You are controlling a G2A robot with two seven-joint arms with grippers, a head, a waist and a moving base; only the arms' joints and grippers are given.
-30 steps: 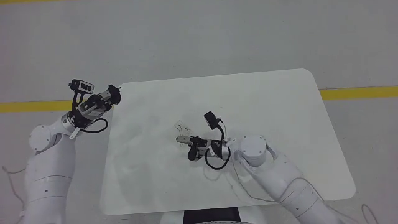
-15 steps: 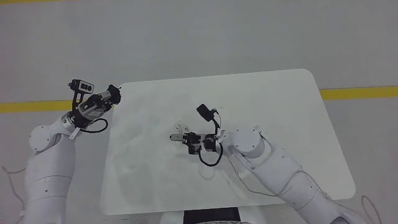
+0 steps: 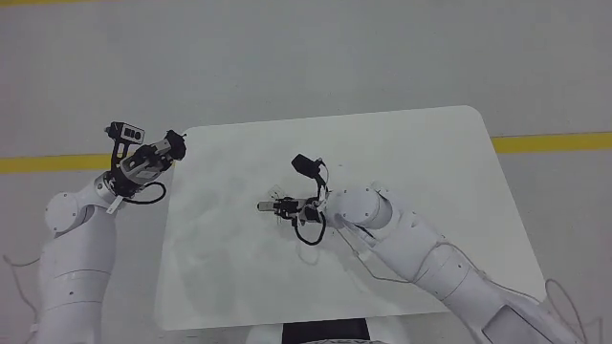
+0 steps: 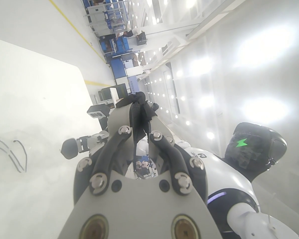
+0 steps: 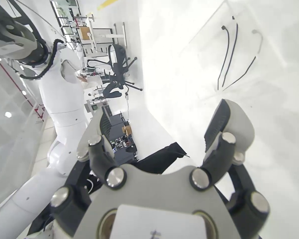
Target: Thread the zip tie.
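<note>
One arm in play: right gripper (image 5: 164,115) hangs low over the table (image 5: 164,50), jaws spread wide, empty. Just beyond it, three black zip ties (image 5: 231,50) lie flat side by side, none threaded. Farther out, left gripper (image 3: 175,145) sits at the table's corner, jaws closed, no tie in them. Step, as I read it: approach for first pick. Next move needs a low pinch on one tie only, clear of its neighbours; thin, flat, likely to slip.
</note>
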